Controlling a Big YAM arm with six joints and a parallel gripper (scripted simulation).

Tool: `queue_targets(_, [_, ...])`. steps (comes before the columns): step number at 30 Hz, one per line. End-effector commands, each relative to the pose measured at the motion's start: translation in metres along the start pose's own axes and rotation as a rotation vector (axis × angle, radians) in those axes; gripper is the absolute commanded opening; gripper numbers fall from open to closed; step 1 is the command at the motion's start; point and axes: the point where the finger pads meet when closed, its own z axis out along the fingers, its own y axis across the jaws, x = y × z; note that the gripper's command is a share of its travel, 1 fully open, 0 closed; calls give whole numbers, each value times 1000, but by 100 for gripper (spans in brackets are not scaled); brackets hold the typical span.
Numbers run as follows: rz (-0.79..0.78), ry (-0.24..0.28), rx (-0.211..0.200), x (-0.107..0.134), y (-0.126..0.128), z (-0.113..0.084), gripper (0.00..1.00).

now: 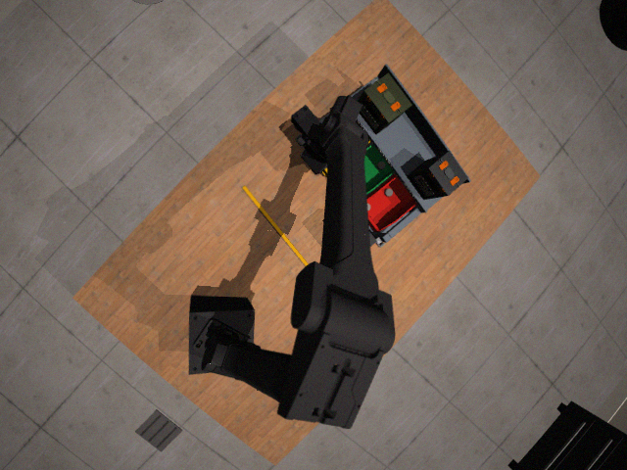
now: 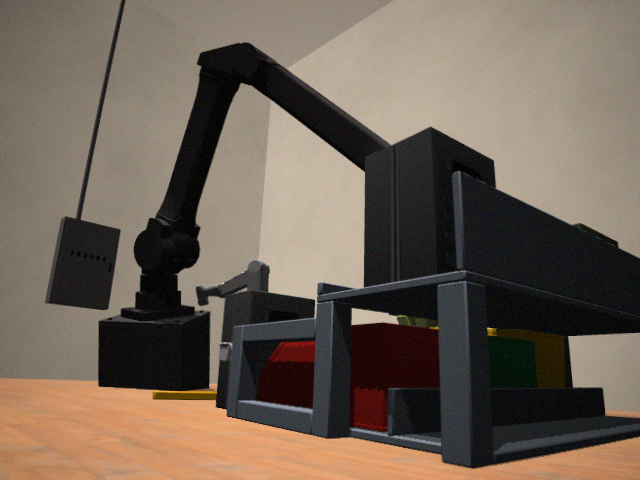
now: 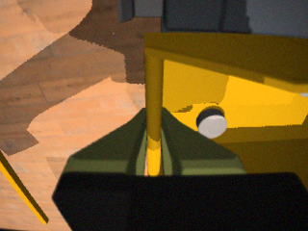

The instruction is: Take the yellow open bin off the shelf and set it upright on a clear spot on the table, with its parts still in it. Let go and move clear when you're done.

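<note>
The yellow open bin (image 3: 260, 103) (image 2: 550, 356) sits at the lower level of the grey shelf (image 1: 400, 139) (image 2: 454, 361), next to the green bin (image 1: 374, 169) (image 2: 511, 361). In the wrist view my gripper (image 3: 153, 115) is shut on the bin's upright front wall edge, one olive finger on each side. A round grey-white part (image 3: 212, 124) lies inside the bin. In the overhead view my arm (image 1: 344, 202) covers the bin almost completely.
A red bin (image 1: 387, 205) (image 2: 382, 361) stands beside the green one. An olive box (image 1: 387, 98) and a dark box (image 1: 440, 176) sit on the shelf's top. A thin yellow stick (image 1: 275, 227) (image 2: 183, 395) (image 3: 21, 192) lies on the wooden table (image 1: 176, 243) left of the shelf.
</note>
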Motion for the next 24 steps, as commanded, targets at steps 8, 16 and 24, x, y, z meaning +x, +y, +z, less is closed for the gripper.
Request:
queue_targets(8, [13, -26, 58, -11, 6, -22, 0])
queue_targets(16, [13, -26, 57, -11, 26, -20, 0])
queue_targets(24, [13, -26, 56, -11, 44, -19, 0])
